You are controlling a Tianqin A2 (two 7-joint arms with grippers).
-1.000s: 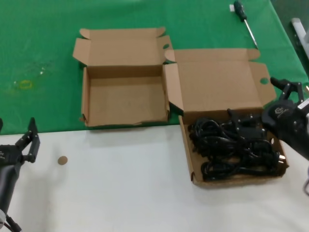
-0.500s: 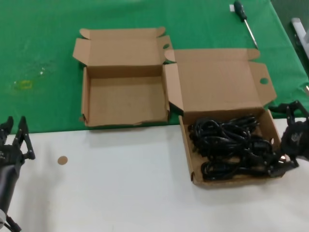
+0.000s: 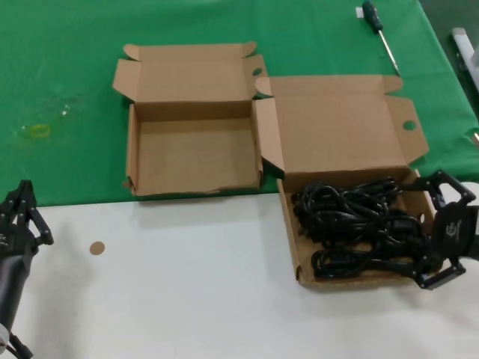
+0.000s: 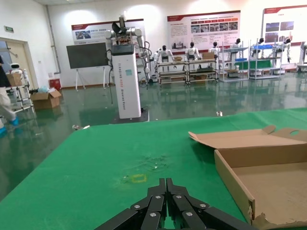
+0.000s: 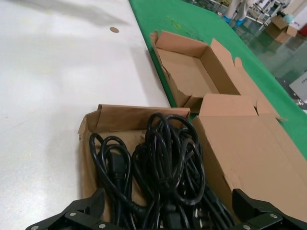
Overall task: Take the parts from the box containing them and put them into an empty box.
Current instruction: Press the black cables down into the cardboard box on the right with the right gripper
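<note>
1. Cables first: the black coiled cables with plugs [image 3: 358, 228] lie in a loose tangled heap inside the wider brown corrugated cardboard box with the winged lid flaps [image 3: 297, 247], on the white part of the table [image 3: 187, 284]. In the right wrist view the same cables [image 5: 163, 167] fill that box [image 5: 88, 143] from wall to wall.
2. This full box has its hinged lid laid open on the green cloth [image 3: 67, 67]; a round hole is punched in the right lid flap.
3. The slightly smaller brown cardboard box with the ragged front edge [image 3: 133, 161] stands open on the green cloth, just to the left of the full box, their flaps touching or nearly so. Nothing lies in it.
4. The right gripper [image 3: 443, 230] is at the right wall of the full box, fingers spread wide, one toward the far corner and one toward the near corner; it grips nothing.
5. The left gripper [image 3: 21, 217] waits at the table's left edge, well apart from both boxes, its fingers pressed together [image 4: 165, 201].
6. A green-handled screwdriver [image 3: 379, 34] lies on the cloth beyond the boxes, and a small brown disc [image 3: 96, 247] on the white surface.
</note>
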